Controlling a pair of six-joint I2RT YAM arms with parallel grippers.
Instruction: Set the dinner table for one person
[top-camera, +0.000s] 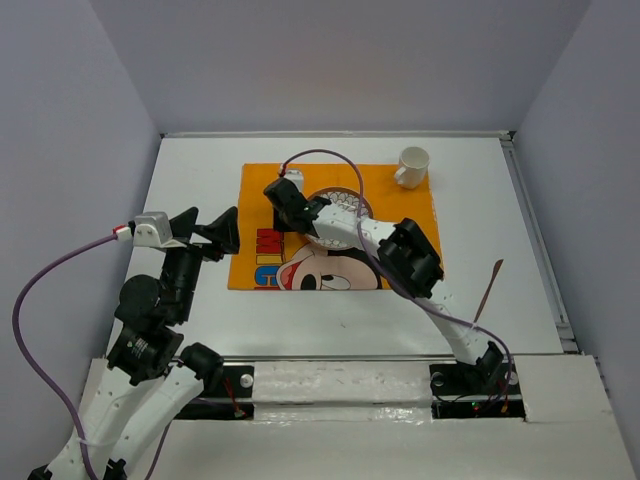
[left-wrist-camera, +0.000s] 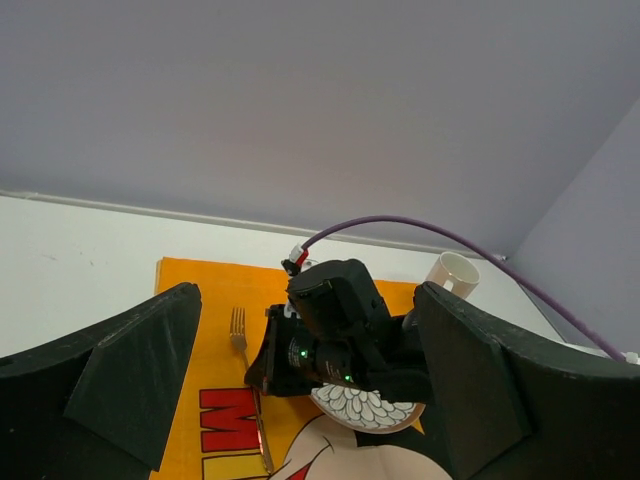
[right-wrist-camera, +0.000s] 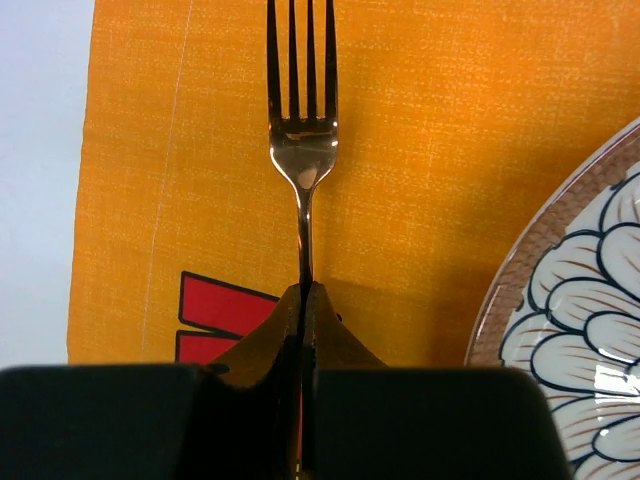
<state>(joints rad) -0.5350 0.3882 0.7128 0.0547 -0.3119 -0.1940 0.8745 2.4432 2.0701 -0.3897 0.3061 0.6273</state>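
Note:
The dinner table (top-camera: 480, 220) is a white top carrying an orange cartoon-mouse placemat (top-camera: 400, 200). A patterned plate (top-camera: 347, 206) sits on the mat, and a white mug (top-camera: 412, 166) stands at the mat's far right corner. My right gripper (right-wrist-camera: 303, 290) is shut on the handle of a copper fork (right-wrist-camera: 302, 150). The fork lies along the mat left of the plate (right-wrist-camera: 590, 330), tines pointing away. I cannot tell whether it touches the mat. My left gripper (top-camera: 225, 230) is open and empty at the mat's left edge, facing the right gripper (left-wrist-camera: 330, 340) and the fork (left-wrist-camera: 240, 335).
A thin copper utensil (top-camera: 489, 288) lies on the bare table right of the mat. The right arm (top-camera: 410, 255) stretches across the mat's near right part. A metal rail (top-camera: 535, 230) runs along the table's right edge, with grey walls all round.

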